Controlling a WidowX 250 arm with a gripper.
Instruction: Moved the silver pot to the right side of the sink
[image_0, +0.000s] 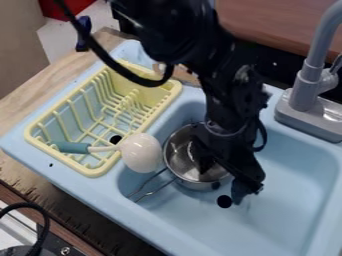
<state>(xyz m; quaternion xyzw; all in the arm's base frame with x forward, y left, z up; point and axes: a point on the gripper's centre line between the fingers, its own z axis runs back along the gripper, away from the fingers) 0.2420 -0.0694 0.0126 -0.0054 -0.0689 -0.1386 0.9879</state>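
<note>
Arm (230, 92) aslant over silver pot (179, 155)

Brn wood surface (284, 20), upper R

The silver pot (178, 159) looks like thin metal, smooth and shiny inside, and its handle (151, 187) seems to be bare metal wire. The sink (287, 202) appears to be pale blue plastic, smooth, with a soft gloss. The dish rack (39, 120) is of yellow plastic, smooth and rather matt. The utensil has a glossy, smooth white head (141, 153) and a more matt, teal handle part (72, 147), both plastic-looking. The faucet (309, 80) is grey and plastic-like, with a low sheen. The worktop (19, 107) shows light wood grain. The claw (222, 181) is black and mostly matt.
</note>
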